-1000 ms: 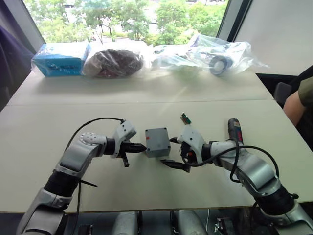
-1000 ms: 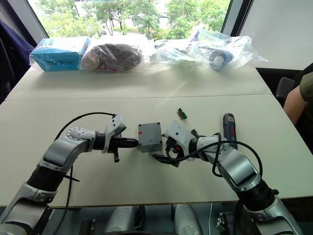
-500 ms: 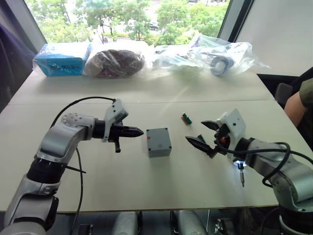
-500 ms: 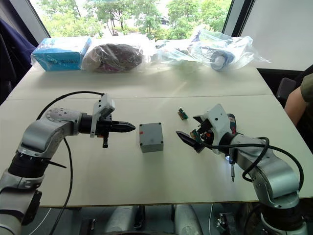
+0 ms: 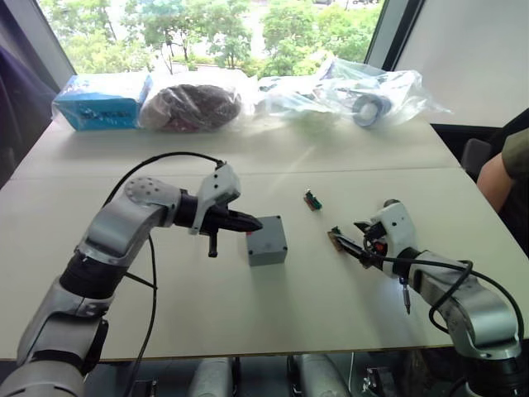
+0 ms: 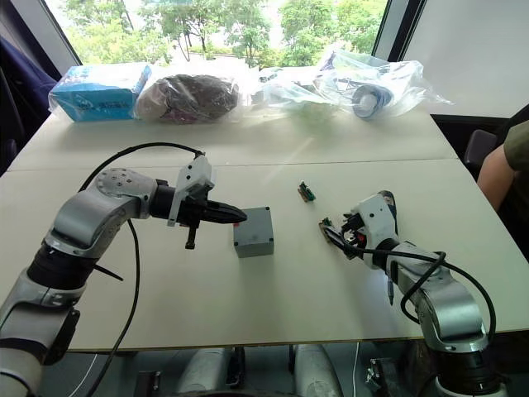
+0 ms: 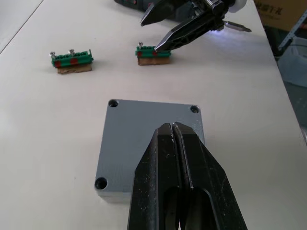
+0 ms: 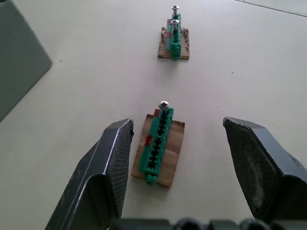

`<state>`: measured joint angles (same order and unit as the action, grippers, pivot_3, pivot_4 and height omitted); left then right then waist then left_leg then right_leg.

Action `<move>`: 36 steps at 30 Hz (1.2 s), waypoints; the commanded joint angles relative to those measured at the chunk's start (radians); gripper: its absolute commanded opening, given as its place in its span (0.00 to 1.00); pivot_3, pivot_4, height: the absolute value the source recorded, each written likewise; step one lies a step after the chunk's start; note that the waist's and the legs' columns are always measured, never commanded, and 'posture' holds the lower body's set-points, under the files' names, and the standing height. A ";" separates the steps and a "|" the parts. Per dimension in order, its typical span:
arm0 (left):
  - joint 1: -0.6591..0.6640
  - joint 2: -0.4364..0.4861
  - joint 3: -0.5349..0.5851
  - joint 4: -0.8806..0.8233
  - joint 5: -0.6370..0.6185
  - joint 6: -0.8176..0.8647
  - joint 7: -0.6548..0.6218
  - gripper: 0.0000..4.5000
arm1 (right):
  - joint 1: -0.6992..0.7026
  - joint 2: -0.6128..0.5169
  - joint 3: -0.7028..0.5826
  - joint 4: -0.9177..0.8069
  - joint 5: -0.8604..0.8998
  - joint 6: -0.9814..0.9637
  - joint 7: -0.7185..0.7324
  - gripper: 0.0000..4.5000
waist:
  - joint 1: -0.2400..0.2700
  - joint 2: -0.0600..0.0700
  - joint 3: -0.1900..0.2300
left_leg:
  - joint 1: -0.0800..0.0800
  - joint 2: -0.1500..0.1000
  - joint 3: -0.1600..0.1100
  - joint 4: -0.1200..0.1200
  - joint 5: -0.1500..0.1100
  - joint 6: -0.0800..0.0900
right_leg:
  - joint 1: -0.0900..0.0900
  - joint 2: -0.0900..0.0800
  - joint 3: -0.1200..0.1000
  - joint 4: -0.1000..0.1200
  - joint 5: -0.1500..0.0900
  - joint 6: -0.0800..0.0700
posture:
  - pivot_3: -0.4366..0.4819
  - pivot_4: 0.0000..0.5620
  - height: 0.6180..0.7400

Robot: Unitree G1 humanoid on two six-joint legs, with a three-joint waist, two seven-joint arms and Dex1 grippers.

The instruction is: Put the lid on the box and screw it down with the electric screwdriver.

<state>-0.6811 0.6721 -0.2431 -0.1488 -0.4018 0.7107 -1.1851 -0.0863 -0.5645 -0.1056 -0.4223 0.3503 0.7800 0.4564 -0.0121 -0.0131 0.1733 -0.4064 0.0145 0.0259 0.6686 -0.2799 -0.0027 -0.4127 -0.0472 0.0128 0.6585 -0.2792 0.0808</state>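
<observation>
Item: box (image 5: pixel 267 240), grey, lid (image 7: pixel 149 139) already seated on top with corner screw holes showing; stands mid-worktop (image 5: pixel 248 322), slightly left of centre.

Left gripper (image 7: pixel 172 132): jaws pressed together, tips over the lid's near-left part; I read this as my steadying arm, and it is the nearer one to the box.

Green screw holder (image 8: pixel 159 141): long axis running straight away between my right gripper's (image 8: pixel 177 139) jaws, which stand wide apart on either side of it, not touching. One screw stands at its far end. It lies right of the box, well apart.

Second green holder (image 5: pixel 312 199): farther back.

Electric screwdriver (image 5: pixel 402 294): bit and white light showing near my right forearm.

Judgement: the screw pick comes next.
</observation>
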 commanded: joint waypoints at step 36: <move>0.037 -0.013 0.037 0.004 -0.026 0.010 0.048 0.00 | -0.068 0.042 0.049 0.058 -0.040 -0.091 0.005 0.02 | 0.000 0.000 0.000 | 0.000 0.000 0.000 0.000 0.000 0.000 | 0.000 0.000 0.000 0.001 0.000 0.000 | 0.48 0.27 1.00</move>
<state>-0.6396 0.6531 -0.2218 -0.1264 -0.4241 0.7308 -1.1381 -0.1480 -0.5140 -0.0433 -0.3390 0.3164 0.7065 0.4577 -0.0118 -0.0131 0.1733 -0.4062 0.0145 0.0258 0.6687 -0.2798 -0.0029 -0.4127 -0.0475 0.0128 0.6591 -0.2792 0.0808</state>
